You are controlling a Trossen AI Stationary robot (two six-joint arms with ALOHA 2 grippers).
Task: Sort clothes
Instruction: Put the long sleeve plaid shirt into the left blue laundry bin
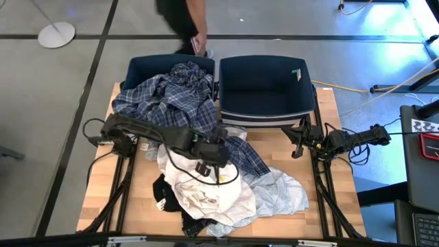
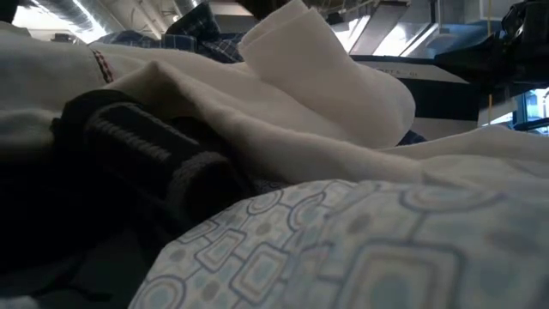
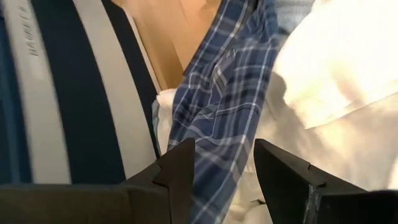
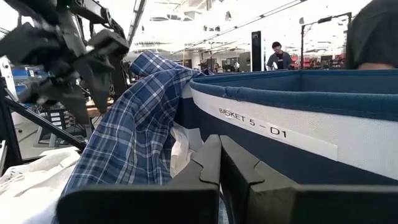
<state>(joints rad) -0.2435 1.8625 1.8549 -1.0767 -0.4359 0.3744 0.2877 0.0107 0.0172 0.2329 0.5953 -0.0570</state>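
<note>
I see a grey floor (image 1: 62, 103) crossed by dark lines, a round white base (image 1: 56, 33), and bright ceiling lights (image 4: 205, 25) beyond.

Overhead view straight down on the bench (image 1: 137, 199), low view level among cloth, wrist views close, sharing the plaid shirt (image 1: 164, 96).

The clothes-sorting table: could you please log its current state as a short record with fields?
left gripper: open, over the clothes pile, fingers straddling the plaid shirt
right gripper: shut, empty, waiting by the right bin's front
plaid shirt: draped from the left bin down onto the pile
right bin: holds no clothes, labelled BASKET 5 - D1
pile on table: white garment, pale patterned garment, black garment
person: beyond the bins
</note>
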